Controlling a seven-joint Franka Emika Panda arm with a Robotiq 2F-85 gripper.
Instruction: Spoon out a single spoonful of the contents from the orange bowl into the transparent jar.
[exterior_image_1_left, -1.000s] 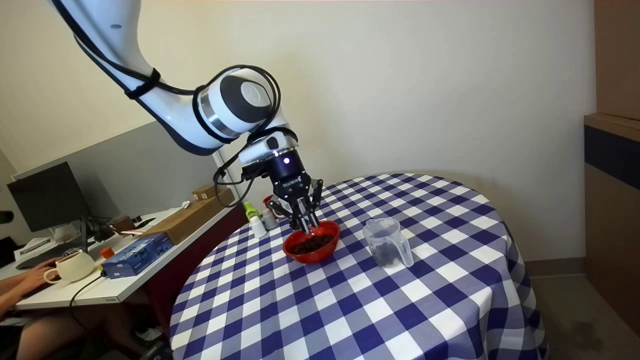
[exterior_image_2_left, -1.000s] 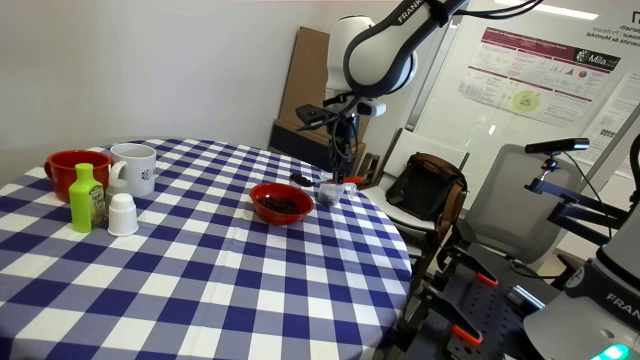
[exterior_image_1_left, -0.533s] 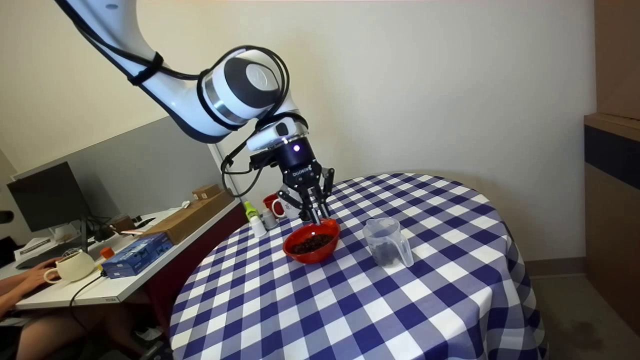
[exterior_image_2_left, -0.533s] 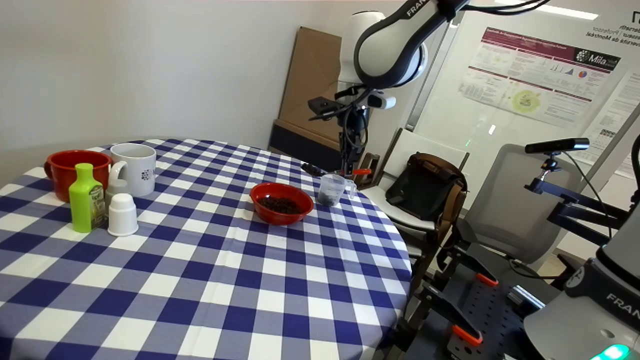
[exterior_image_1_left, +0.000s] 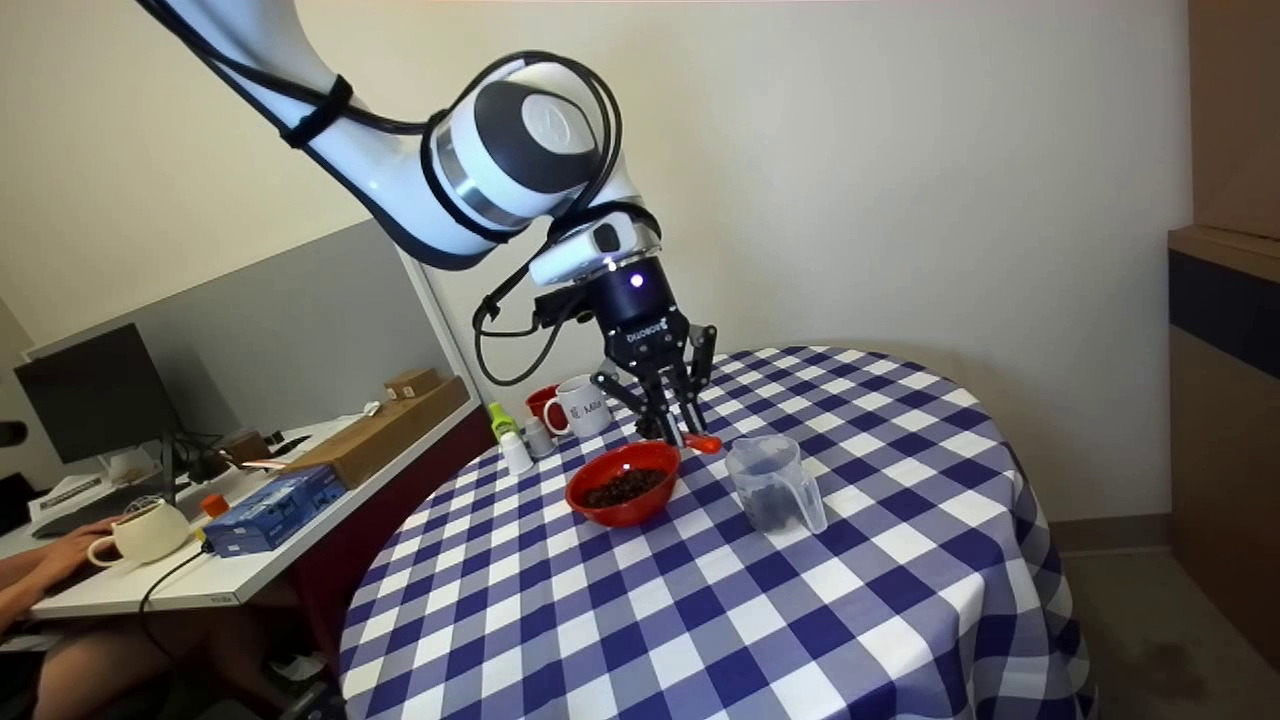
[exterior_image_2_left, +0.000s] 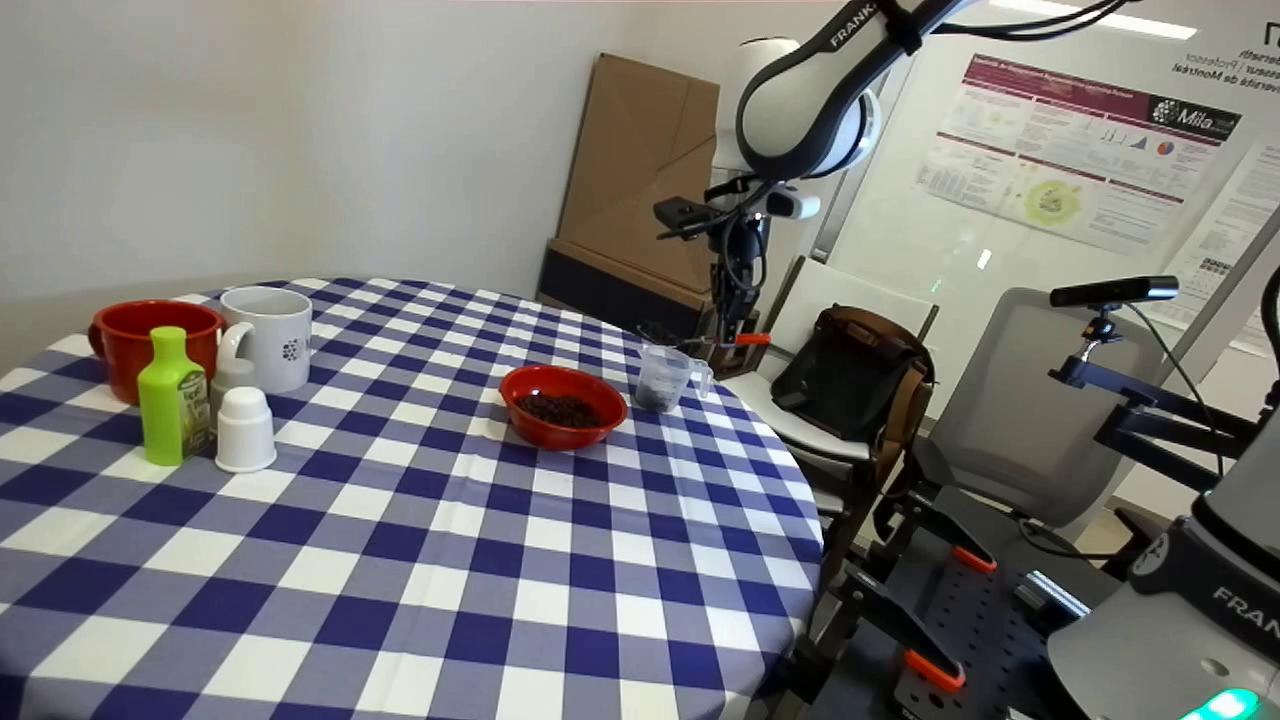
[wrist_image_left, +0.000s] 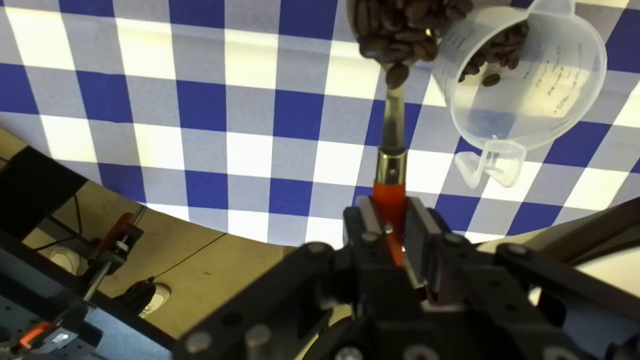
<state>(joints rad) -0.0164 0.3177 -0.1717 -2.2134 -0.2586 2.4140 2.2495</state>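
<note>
One loaded spoon (wrist_image_left: 394, 120), held by the gripper (wrist_image_left: 392, 214): its fingers are clamped on the red-orange handle, one at each side, and the scoop reaches out ahead of the fingertips, partly cut off by the top edge of the wrist view.

Done, as far as shown: dark beans (wrist_image_left: 400, 35) fill the visible part of the scoop, with a single bean (wrist_image_left: 397, 76) resting on the neck, so I judge the scooping step complete. The orange bowl (exterior_image_2_left: 565, 438) stands lower than the gripper, on the side the scoop points to, with plenty of dark contents (exterior_image_2_left: 560, 409) in it.

Not done: the tip-out. The transparent jar (wrist_image_left: 560, 112) stands on the checked tablecloth (wrist_image_left: 150, 75), lower than the gripper and to its right in the wrist view; the scoop looks to be beside the mouth, not above it. A small heap of beans (wrist_image_left: 507, 47) lies at the jar's bottom; whether it belongs to this spoonful, cannot tell.

Left, by my estimate: shift the scoop sideways over the mouth, then turn the handle to empty it. Clearance over the rim: cannot judge. The bean on the neck seems likeliest to fall outside.
</note>
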